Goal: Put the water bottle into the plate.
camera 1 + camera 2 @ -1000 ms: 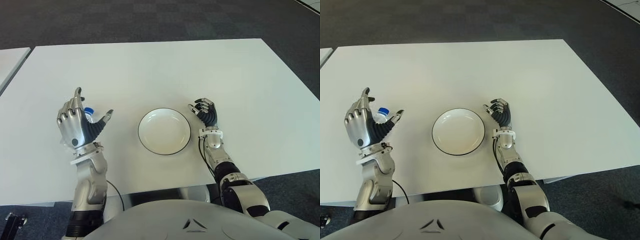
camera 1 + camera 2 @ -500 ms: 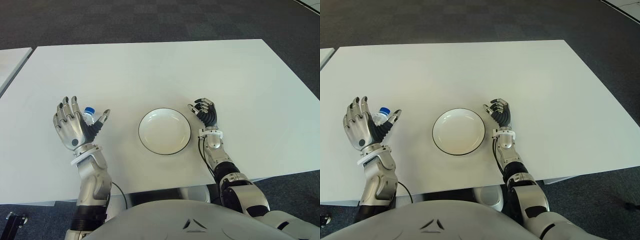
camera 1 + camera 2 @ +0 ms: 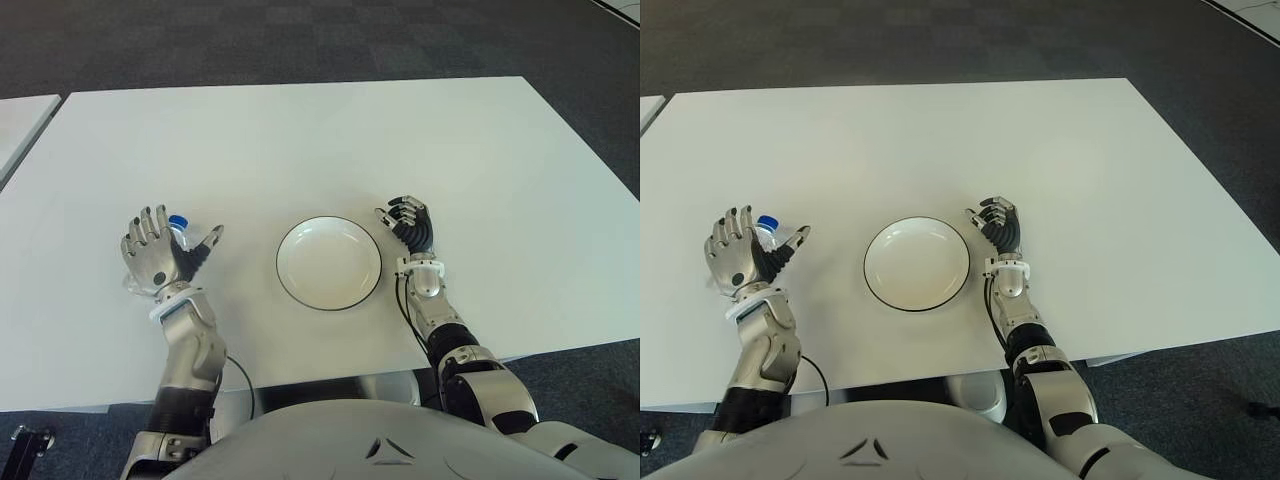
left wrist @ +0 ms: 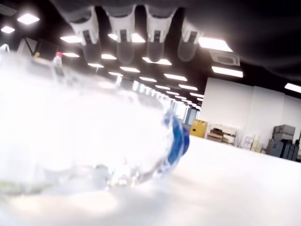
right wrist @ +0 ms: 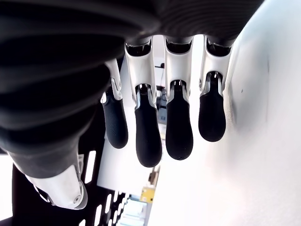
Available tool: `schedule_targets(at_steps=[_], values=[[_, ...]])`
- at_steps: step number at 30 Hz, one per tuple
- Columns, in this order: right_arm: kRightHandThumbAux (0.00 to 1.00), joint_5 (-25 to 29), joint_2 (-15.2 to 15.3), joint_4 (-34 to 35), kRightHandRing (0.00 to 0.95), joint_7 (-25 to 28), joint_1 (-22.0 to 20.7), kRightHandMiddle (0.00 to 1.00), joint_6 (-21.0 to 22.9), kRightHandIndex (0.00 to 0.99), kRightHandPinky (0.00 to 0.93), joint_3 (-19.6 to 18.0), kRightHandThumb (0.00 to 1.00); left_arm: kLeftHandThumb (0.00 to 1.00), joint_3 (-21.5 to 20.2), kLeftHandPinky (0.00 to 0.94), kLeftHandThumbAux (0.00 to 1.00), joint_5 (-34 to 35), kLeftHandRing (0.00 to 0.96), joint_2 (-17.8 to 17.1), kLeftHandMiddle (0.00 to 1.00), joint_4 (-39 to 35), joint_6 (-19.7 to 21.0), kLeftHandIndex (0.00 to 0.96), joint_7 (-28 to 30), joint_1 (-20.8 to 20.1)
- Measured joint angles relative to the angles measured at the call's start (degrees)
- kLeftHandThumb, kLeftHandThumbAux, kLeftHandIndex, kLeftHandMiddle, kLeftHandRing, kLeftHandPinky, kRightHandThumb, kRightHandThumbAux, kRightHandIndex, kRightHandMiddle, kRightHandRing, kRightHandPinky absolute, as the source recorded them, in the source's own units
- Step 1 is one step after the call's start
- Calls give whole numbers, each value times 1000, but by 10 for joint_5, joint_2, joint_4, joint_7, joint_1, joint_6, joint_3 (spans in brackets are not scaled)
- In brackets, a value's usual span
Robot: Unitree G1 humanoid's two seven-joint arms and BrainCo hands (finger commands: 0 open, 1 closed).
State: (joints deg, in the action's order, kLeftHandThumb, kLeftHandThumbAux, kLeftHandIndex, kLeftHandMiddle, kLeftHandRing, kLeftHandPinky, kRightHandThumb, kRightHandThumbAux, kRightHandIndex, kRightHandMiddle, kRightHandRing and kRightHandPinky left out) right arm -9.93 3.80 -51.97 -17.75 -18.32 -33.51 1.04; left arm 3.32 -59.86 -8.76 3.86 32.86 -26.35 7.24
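Beside the plate, the left hand spreads unclenched around the lying water bottle, seemingly poised to grasp it.

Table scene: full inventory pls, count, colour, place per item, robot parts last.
water bottle: 1, clear with blue cap, lying on the table at the robot's left, just under the open left hand
plate: 1, white with dark rim, near the table's front centre, holds nothing
table: 1, white, fills the view
side table: 1, white, corner at far left
left hand: 1, silver, fingers spread, ungrasped at the bottle
right hand: 1, silver and black, fingers curled, right of the plate
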Motion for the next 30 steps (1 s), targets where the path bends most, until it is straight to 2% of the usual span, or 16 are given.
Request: schedule_targets(at_steps=[11, 23, 30], values=[[728, -1, -1, 1, 642, 0, 1, 629, 0, 434, 646, 0, 707, 537, 5, 0, 213, 31, 0, -34, 0, 109, 2, 0, 1, -62], [729, -1, -1, 1, 642, -6, 1, 631, 0, 433, 642, 0, 707, 489, 27, 0, 251, 56, 0, -53, 0, 130, 2, 0, 30, -83], [728, -1, 0, 4, 638, -8, 3, 626, 2, 433, 632, 0, 707, 523, 38, 0, 300, 69, 0, -59, 0, 129, 14, 0, 58, -87]])
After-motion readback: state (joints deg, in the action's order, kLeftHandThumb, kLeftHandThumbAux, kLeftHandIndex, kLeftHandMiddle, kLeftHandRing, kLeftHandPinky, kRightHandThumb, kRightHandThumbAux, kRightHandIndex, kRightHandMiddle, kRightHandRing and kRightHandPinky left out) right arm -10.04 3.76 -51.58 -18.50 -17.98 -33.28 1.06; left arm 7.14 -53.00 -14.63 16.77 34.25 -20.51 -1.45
